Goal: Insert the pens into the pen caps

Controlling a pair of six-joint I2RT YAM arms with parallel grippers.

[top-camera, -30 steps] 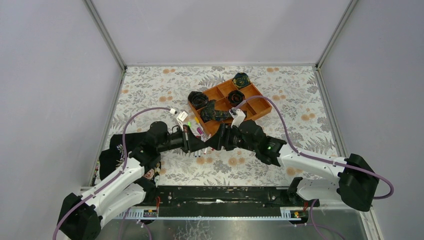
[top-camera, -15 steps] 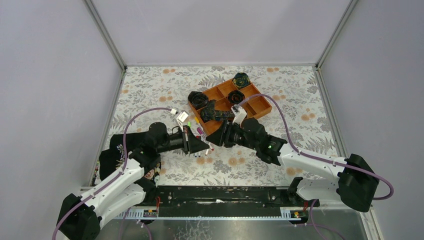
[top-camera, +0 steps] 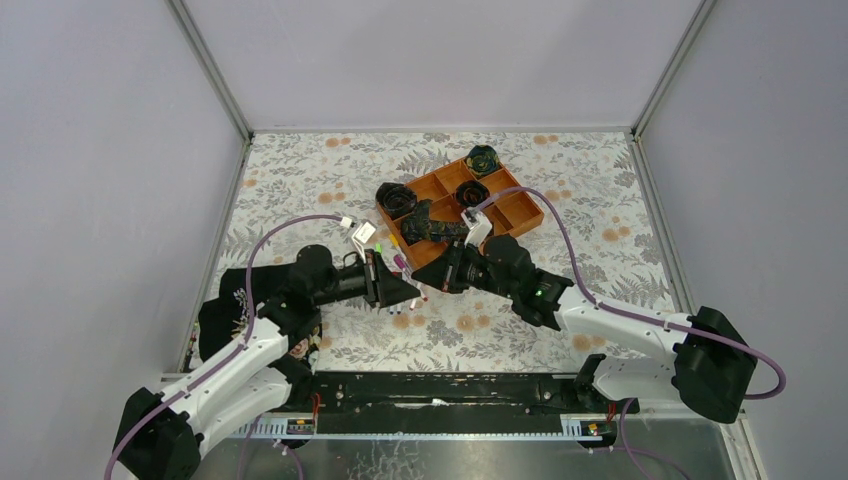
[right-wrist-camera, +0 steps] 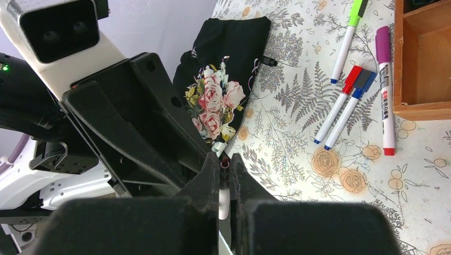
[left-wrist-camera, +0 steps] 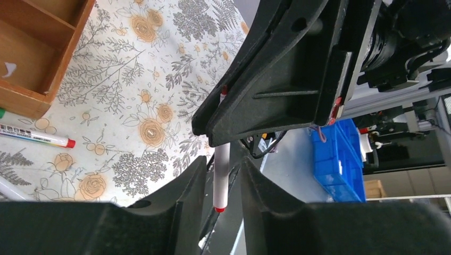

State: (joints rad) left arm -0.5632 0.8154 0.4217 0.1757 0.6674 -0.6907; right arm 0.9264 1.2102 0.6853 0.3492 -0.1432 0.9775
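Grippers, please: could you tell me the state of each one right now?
Left gripper: open, fingers either side of the pen.
Right gripper: closed on that pen.

L tool [top-camera: 410, 292] & R tool [top-camera: 429, 285] tip-to-tip, blocking each other; tray [top-camera: 517, 213] just beyond.

Both arms have white shell links and bulky black joint housings: the left arm [top-camera: 235, 365] and the right arm [top-camera: 620, 325]. A lilac left cable [top-camera: 300, 219] arches off one, and a matching right cable [top-camera: 562, 245] off the other. A small green light [top-camera: 540, 294] glows on the right arm. The left hand [top-camera: 405, 290] and right hand [top-camera: 435, 283] are matt black with wedge-shaped fingers. A white camera block [right-wrist-camera: 58, 37] with two dark lenses sits on the left wrist.
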